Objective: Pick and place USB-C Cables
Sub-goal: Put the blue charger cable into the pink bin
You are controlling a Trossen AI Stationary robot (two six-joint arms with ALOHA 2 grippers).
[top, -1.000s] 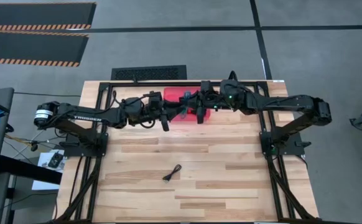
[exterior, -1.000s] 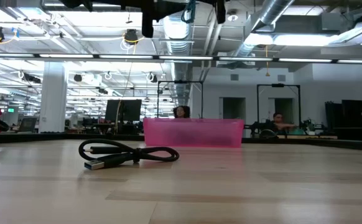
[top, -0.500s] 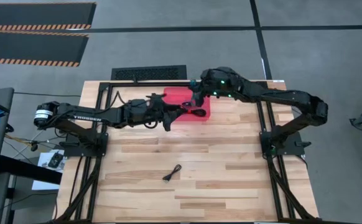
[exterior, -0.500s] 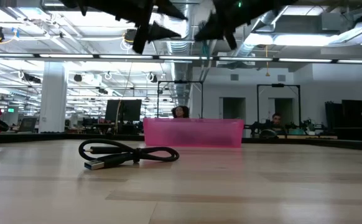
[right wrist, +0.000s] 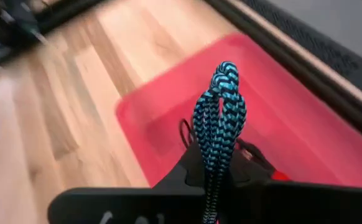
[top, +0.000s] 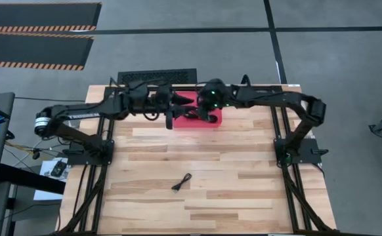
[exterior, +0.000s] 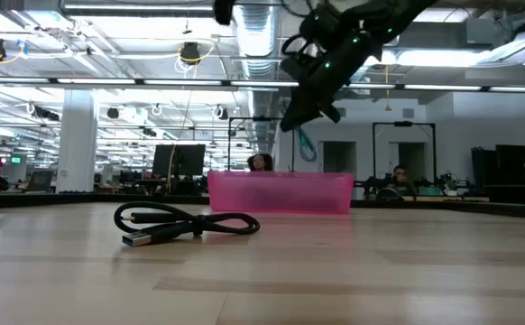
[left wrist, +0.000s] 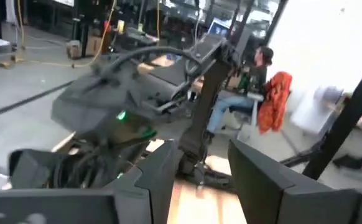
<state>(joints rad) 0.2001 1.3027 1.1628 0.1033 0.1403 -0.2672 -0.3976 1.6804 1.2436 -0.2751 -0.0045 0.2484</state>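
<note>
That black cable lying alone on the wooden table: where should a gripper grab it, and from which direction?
Probably from straight above, fingers closing across the middle of the black cable. It lies flat on the table as a narrow bundle, strands bunched at the centre, with nothing near it.

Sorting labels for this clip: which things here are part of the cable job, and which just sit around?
Job:
- light blue cable, held in right end effector
- black cable on table
- red tray
- left end effector, open, beside tray

Just around:
- seated person
- floor vent
</note>
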